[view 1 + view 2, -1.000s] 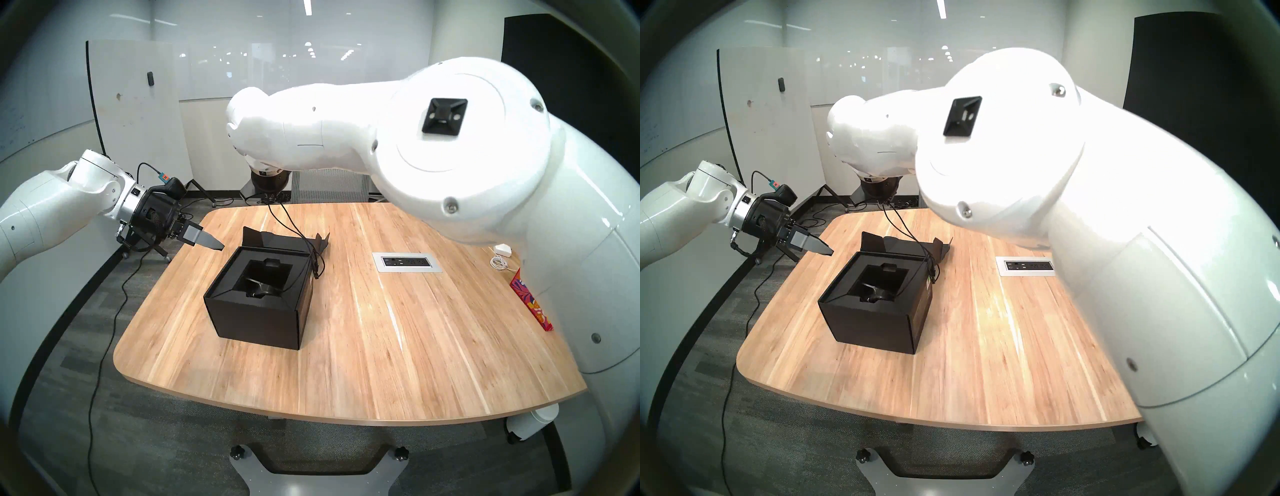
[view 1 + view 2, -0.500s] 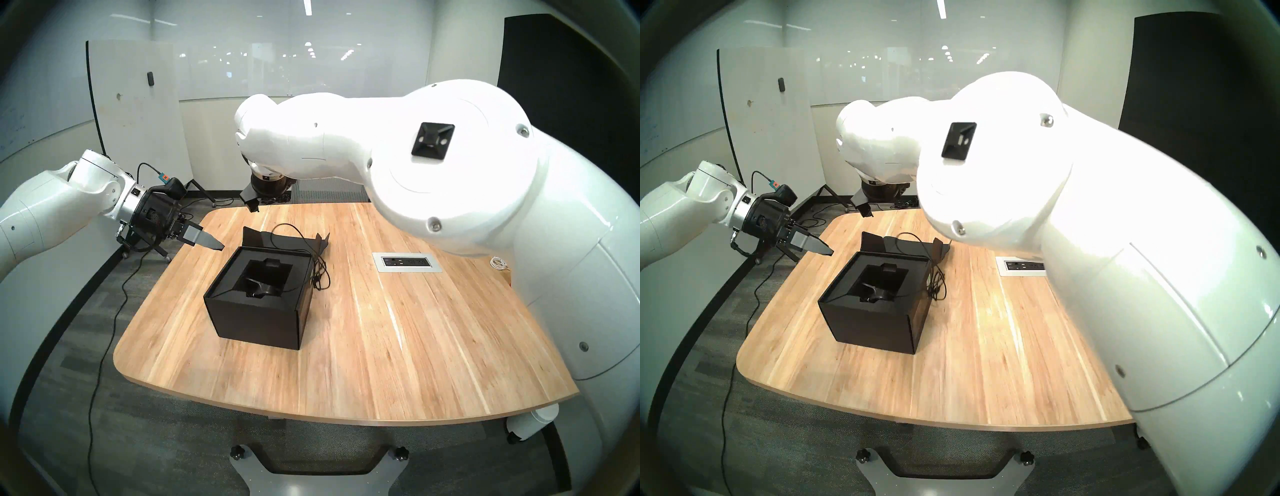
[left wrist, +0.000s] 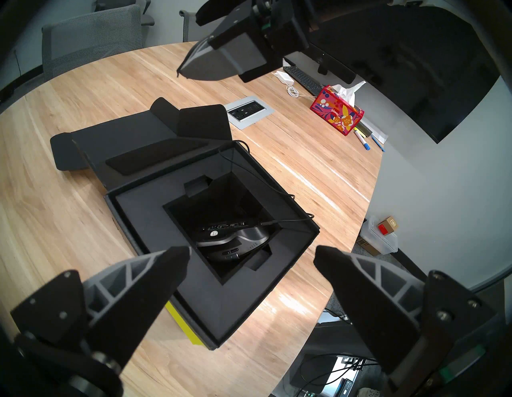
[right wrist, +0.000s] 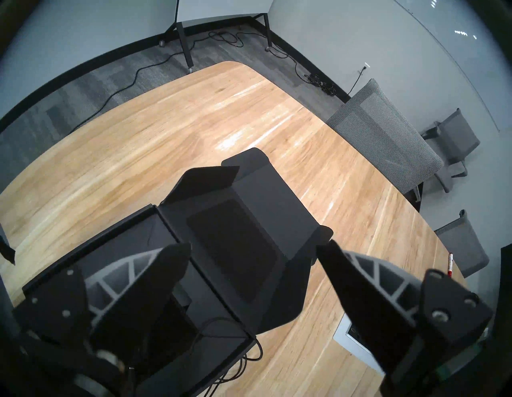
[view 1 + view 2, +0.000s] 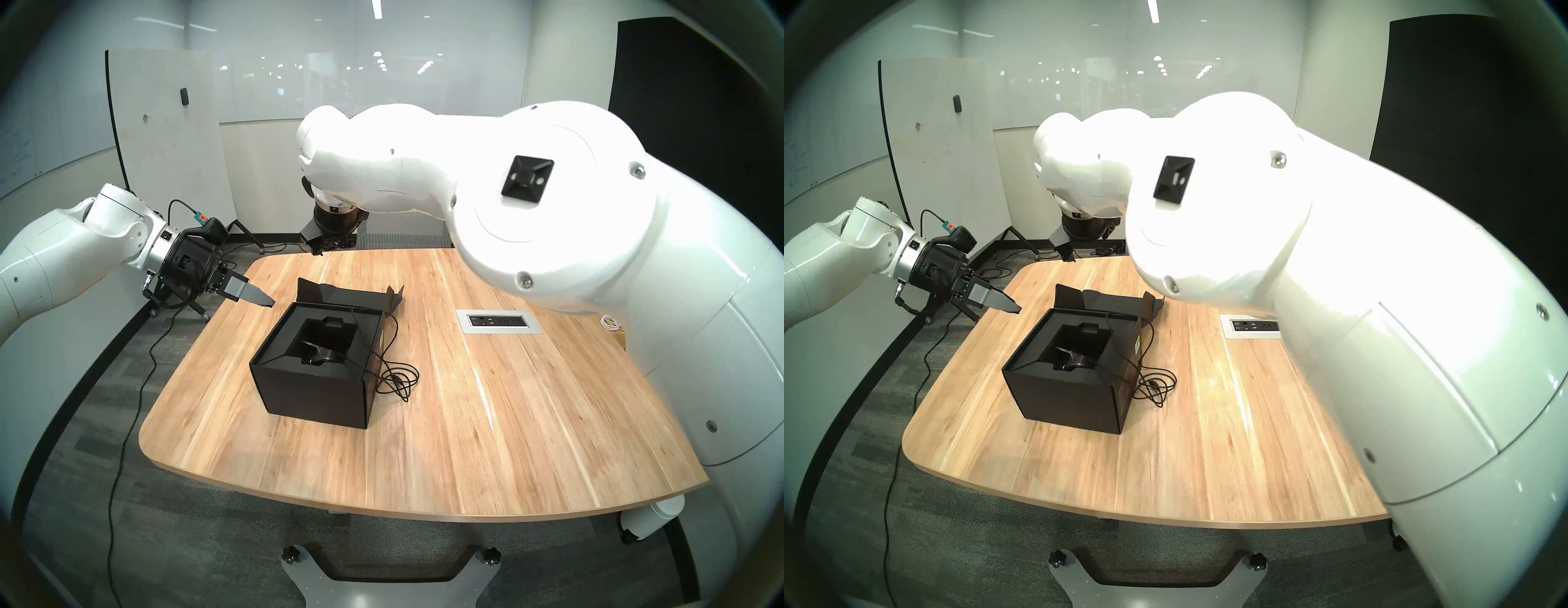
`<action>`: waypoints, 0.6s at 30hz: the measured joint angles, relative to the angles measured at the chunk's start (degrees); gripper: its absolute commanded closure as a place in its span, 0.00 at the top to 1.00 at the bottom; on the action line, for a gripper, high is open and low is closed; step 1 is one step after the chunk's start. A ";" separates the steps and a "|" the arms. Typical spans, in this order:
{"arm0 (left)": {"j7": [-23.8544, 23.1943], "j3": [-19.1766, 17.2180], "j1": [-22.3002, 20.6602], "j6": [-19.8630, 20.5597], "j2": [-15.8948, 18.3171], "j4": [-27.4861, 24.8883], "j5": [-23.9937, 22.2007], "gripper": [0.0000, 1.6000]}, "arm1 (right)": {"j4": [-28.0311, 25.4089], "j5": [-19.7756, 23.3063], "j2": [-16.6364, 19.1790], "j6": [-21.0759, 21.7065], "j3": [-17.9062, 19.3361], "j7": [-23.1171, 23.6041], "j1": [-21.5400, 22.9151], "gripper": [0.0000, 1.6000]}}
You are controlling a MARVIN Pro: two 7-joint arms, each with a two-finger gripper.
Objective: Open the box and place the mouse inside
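The black box (image 5: 316,382) stands open on the wooden table (image 5: 466,424), its flap lid (image 5: 352,293) laid back behind it. The black mouse (image 3: 232,244) lies in the foam recess (image 5: 320,354). Its thin cable (image 5: 396,375) runs over the box's right wall and lies coiled on the table beside it. My left gripper (image 3: 252,252) hovers open and empty, off the box's far left corner. My right gripper (image 4: 256,246) hangs open and empty above the flap lid (image 4: 249,235), near the table's far edge (image 5: 322,248). A yellow note (image 3: 182,321) shows on the box's side.
A power outlet panel (image 5: 498,321) is set into the table right of the box. A white charger cable (image 5: 611,322) and a red floral tissue box (image 3: 336,113) sit at the far right. Grey chairs (image 4: 385,144) stand behind the table, a whiteboard (image 5: 165,127) at back left.
My right gripper opened and let go of the cable, which fell and now lies coiled on the table right of the box. The right arm shifted slightly right. The left arm has not moved.
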 measured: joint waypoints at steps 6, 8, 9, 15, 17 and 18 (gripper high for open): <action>-0.02 0.00 -0.01 0.00 0.00 0.00 -0.01 1.00 | 1.07 -0.02 0.09 3.09 -0.19 2.06 -0.01 1.00; -0.03 0.00 -0.02 0.00 0.00 0.00 -0.01 1.00 | 1.20 0.36 0.18 3.42 -0.28 2.51 -0.01 1.00; -0.03 0.00 -0.02 0.00 0.00 0.00 -0.01 1.00 | 1.20 0.60 0.24 3.49 -0.35 2.68 -0.01 1.00; -0.04 0.00 -0.04 0.00 0.00 0.00 -0.01 1.00 | 0.54 2.74 0.81 3.53 -0.94 2.87 0.15 1.00; -0.05 0.00 -0.04 0.00 0.00 0.00 -0.01 1.00 | -0.30 3.81 1.12 3.53 -1.15 2.42 0.34 1.00; -0.05 0.00 -0.05 0.00 0.00 0.00 -0.01 1.00 | -0.95 4.48 1.31 3.53 -1.25 2.10 0.48 1.00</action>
